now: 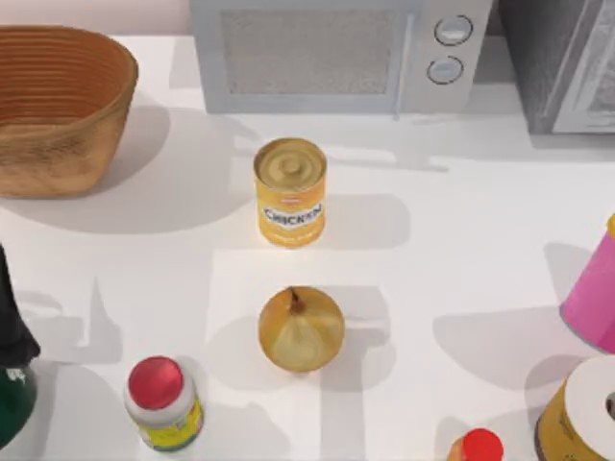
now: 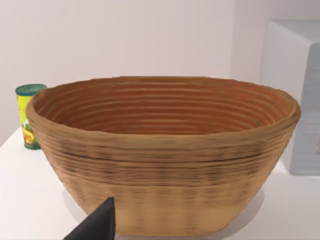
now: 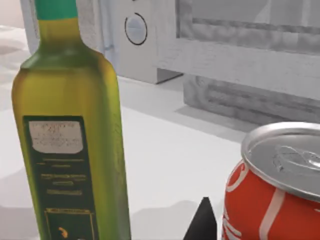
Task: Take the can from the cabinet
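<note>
We see the tabletop from above w/ a yellow chicken can standing upright near the middle, just in front of the white microwave at the back edge. The cabinet, dark-grey speckled w/ a pale framed door, sits at the back right corner, beside the microwave; its door looks closed in the right wrist view, and we can't see inside it. An onion lies nearer the front, apart from the chicken can. A wicker basket is at the back left. Along the front: a white bottle w/ red cap, a small red cap, a pink container at the right edge, and a yellow tub w/ white lid at the front right corner. The left wrist view faces the basket, w/ a green-lidded tin behind it; a dark tip of the left gripper shows, but we can't tell how far its jaws are open. The right wrist view has an olive-oil bottle and a red soda can close up on the tabletop, outside the cabinet; a dark tip of the right gripper sits between them, jaws' opening can't be told.
</note>
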